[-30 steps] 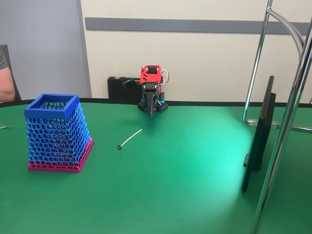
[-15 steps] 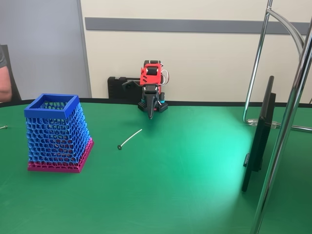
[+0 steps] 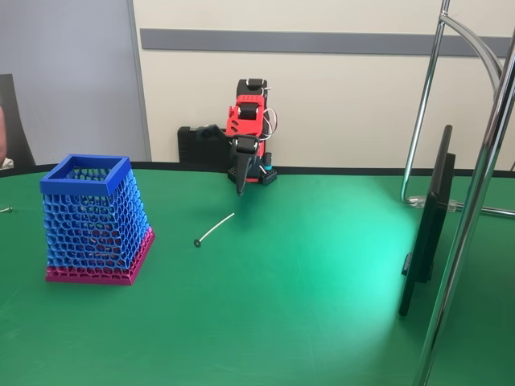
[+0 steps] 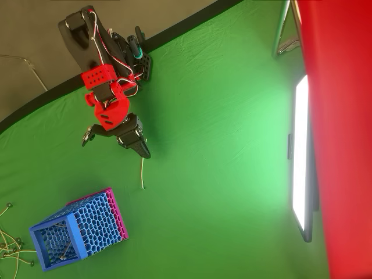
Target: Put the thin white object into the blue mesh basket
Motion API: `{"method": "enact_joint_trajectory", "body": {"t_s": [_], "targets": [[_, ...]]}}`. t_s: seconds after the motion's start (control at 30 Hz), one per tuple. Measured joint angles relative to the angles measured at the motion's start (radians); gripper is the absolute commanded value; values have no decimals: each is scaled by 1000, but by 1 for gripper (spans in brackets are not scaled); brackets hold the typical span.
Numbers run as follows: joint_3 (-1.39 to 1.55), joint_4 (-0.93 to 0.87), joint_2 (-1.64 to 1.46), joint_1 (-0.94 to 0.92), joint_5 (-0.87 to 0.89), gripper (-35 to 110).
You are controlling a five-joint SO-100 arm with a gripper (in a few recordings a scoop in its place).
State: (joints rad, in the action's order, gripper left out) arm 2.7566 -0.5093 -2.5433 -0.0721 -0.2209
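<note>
The thin white object (image 3: 216, 227) lies flat on the green table, dark tip toward the front left; in the overhead view the thin white object (image 4: 142, 173) lies just below the gripper's tip. The blue mesh basket (image 3: 87, 175), with its pink base, stands upright on the left, well apart from the stick; from above, the blue mesh basket (image 4: 53, 240) sits at the lower left. My gripper (image 3: 240, 187) hangs on the red arm at the back, points down and looks shut with nothing in it. From above, the gripper (image 4: 145, 153) is a short way behind the stick's far end.
A dark monitor (image 3: 426, 225) on a stand and chrome poles (image 3: 475, 201) occupy the right side. Several thin sticks (image 4: 10, 247) lie at the overhead view's left edge, beside the basket. A small grey piece (image 3: 5, 210) lies at the table's left edge.
The arm has lifted and swung slightly left, so the gripper tip sits a little further left. The person's arm at the left edge has drawn back. Stick and basket have not moved.
</note>
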Motion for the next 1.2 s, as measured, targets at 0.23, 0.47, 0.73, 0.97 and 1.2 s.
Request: {"method": "enact_joint_trajectory", "body": {"t_s": [0.23, 0.47, 0.73, 0.97, 1.2], "targets": [[-156, -18, 235, -32, -313, 1], [-267, -20, 382, -35, -655, 1], [-265, 238, 574, -81, -1092, 4], [-293, 137, 678, -141, -1255, 8], [-383, 3, 735, -189, -1275, 12]]}}
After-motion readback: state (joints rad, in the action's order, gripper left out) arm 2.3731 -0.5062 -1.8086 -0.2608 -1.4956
